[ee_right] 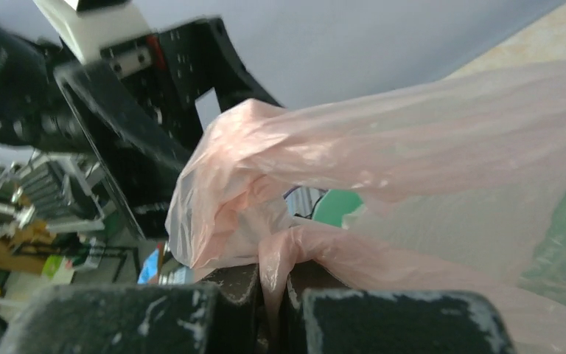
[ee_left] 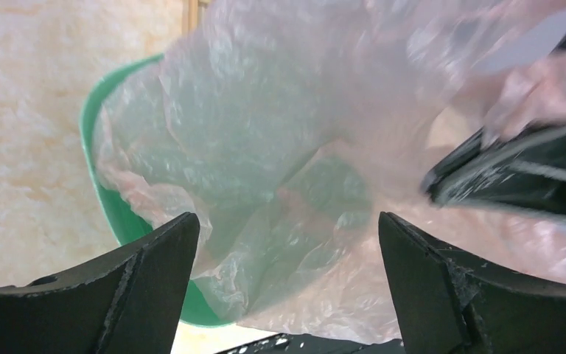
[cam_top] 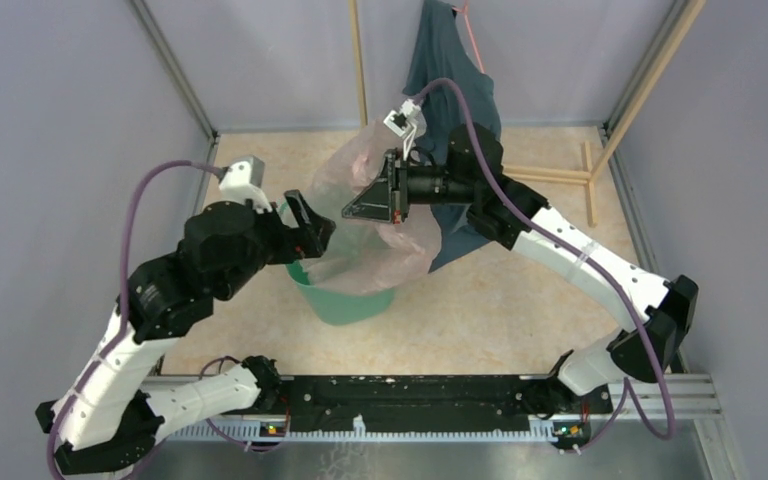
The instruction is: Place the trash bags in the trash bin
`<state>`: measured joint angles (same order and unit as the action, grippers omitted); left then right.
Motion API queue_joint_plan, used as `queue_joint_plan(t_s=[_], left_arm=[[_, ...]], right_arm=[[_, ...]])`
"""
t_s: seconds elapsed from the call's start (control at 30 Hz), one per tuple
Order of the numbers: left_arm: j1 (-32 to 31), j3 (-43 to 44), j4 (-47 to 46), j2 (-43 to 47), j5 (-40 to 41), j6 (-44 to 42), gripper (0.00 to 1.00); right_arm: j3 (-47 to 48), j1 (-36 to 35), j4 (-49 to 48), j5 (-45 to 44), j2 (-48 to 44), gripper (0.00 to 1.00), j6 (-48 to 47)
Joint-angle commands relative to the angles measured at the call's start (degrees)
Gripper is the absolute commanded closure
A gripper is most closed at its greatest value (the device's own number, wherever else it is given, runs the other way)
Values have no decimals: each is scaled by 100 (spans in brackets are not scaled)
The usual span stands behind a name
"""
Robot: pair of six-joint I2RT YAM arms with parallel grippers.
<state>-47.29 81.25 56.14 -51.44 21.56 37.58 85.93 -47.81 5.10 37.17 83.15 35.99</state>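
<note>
Pink translucent film, the trash bag point(cam_top: 375, 240), drapes over the mint-green trash bin point(cam_top: 345, 300) on the worktop point(cam_top: 520, 290) in the top view. The right claw point(cam_top: 355, 208) holds its upper part up, the left claw point(cam_top: 315, 228) sits beside the rim, and a dark teal garment point(cam_top: 455, 90) hangs behind. The left wrist view shows the left claw spread wide, gripping nothing, with the bag's lower part reaching inside the bin. The right wrist view shows the right claw clenched on a gathered fold of the bag.

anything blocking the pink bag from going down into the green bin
Nothing visible blocks it. The trash bag, pinched in the right gripper, drapes straight over the open mouth of the mint-green bin. The left gripper is open by the bin's left rim, beside the bag.
</note>
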Motion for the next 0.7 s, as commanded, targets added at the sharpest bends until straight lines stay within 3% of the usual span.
queue_joint_plan(t_s=[0.0, 0.13, 0.3, 0.4, 0.53, 0.67], left_arm=[[11, 791, 263, -141, 350, -120, 2], [14, 1871, 65, -895, -260, -139, 2], [38, 1756, -253, -1119, 543, -424, 2], [60, 1925, 8, -1451, 1073, -300, 2], [63, 2135, -283, -1539, 1584, -593, 2], [63, 3113, -529, -2130, 1461, -1313, 2]], right_arm=[[602, -333, -236, 712, 146, 100, -433], [630, -625, 463, 768, -67, 100, -1277], [-367, -634, 417, 598, -673, 100, -1515], [-972, -641, 255, 681, -980, 100, -1587], [-1080, -633, 443, 598, -1028, 100, -1751], [-939, -633, 623, 670, -840, 100, -1888]])
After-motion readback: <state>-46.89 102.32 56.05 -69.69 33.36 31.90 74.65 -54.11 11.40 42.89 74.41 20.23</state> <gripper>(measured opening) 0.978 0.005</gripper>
